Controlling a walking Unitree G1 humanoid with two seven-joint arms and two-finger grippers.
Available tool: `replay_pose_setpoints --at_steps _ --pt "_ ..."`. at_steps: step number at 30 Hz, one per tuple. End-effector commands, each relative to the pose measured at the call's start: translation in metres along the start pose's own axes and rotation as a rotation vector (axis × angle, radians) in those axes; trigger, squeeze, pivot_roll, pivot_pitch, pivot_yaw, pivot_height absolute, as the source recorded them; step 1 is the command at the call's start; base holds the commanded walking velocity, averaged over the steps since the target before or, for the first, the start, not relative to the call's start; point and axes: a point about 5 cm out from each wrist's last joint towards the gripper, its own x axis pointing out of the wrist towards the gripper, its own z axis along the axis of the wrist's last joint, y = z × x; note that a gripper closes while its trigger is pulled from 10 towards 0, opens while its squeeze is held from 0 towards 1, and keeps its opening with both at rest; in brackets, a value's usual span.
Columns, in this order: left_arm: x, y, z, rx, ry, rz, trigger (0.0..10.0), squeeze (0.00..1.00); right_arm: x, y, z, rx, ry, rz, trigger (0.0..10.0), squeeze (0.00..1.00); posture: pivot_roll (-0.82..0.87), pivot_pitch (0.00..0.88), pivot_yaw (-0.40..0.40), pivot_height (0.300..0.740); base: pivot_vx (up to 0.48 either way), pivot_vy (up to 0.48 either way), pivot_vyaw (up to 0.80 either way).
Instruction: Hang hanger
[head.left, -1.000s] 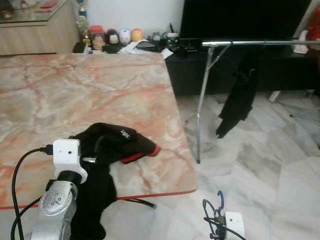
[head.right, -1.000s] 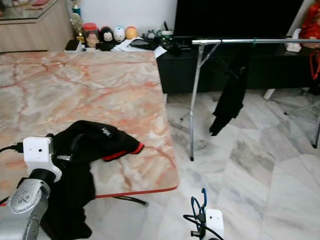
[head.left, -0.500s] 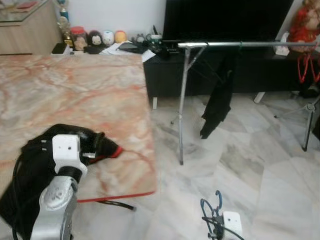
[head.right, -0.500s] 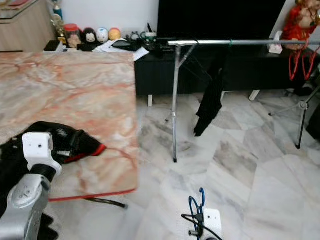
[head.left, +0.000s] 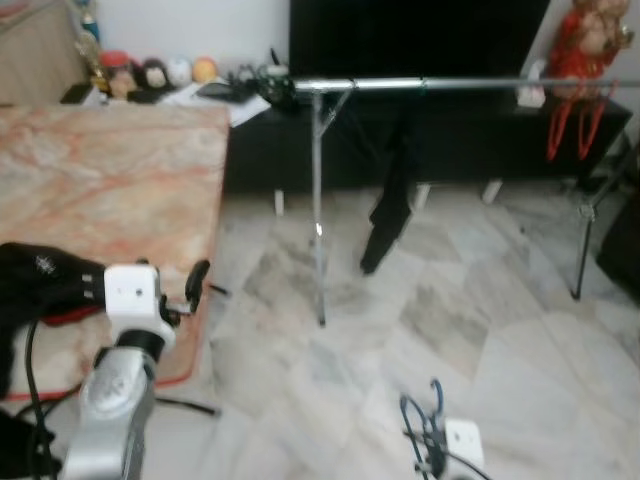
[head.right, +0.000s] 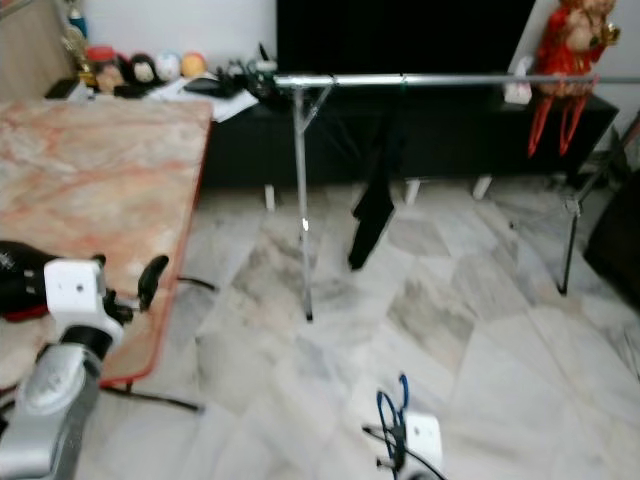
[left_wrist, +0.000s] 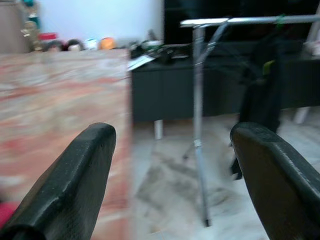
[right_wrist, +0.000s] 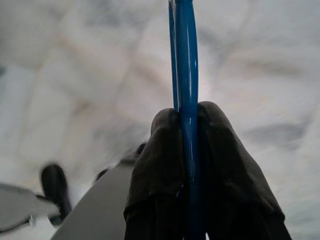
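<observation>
A blue hanger (right_wrist: 185, 75) is clamped between the fingers of my right gripper (right_wrist: 187, 117), which is shut on it. Its hook (head.left: 432, 410) rises low in front of me above the marble floor. The silver rail (head.left: 450, 84) of a clothes rack runs across the room ahead, with one black garment (head.left: 390, 200) hanging from it. My left gripper (left_wrist: 172, 135) is raised at the left beside the table's edge. It is open, with nothing between its fingers (left_wrist: 80, 170).
A marble table (head.left: 100, 170) stands at the left, with a black garment (head.left: 40, 280) near its front edge. The rack's upright pole (head.left: 318, 220) stands ahead. A black TV cabinet (head.left: 460, 140) and a red ornament (head.left: 580, 70) are behind the rail.
The whole view has swung to the right: the table has slid to the left and the rack is now central. The right gripper still holds the blue hanger low.
</observation>
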Motion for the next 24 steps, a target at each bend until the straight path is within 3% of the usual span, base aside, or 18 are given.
replay_pose_setpoints --at_steps 1,14,16,20,24 --pt "0.000 0.004 0.001 0.016 0.001 0.013 10.0 0.00 0.001 0.004 0.005 0.015 -0.022 0.004 10.0 0.00 0.00 0.000 -0.045 0.740 0.000 -0.480 0.00" --pt "0.001 -0.001 -0.008 0.035 0.046 -0.022 10.0 0.00 0.001 0.003 0.005 0.012 -0.020 0.001 10.0 0.00 -0.01 0.000 -0.047 0.740 0.000 -0.452 0.00" --pt "-0.002 -0.004 -0.029 0.067 0.137 -0.058 10.0 0.00 0.001 0.003 0.005 0.011 -0.021 0.002 10.0 0.00 -0.01 0.000 -0.048 0.740 0.000 0.000 0.00" --pt "-0.004 -0.004 -0.034 0.075 0.157 -0.064 10.0 0.00 0.001 0.003 0.005 0.011 -0.022 0.002 10.0 0.00 -0.01 0.000 -0.048 0.740 0.000 0.000 0.00" --pt "-0.022 0.006 -0.084 0.174 0.343 -0.081 10.0 0.00 0.001 0.003 0.006 0.014 -0.026 -0.003 10.0 0.00 -0.02 0.000 -0.048 0.740 0.000 0.000 0.00"
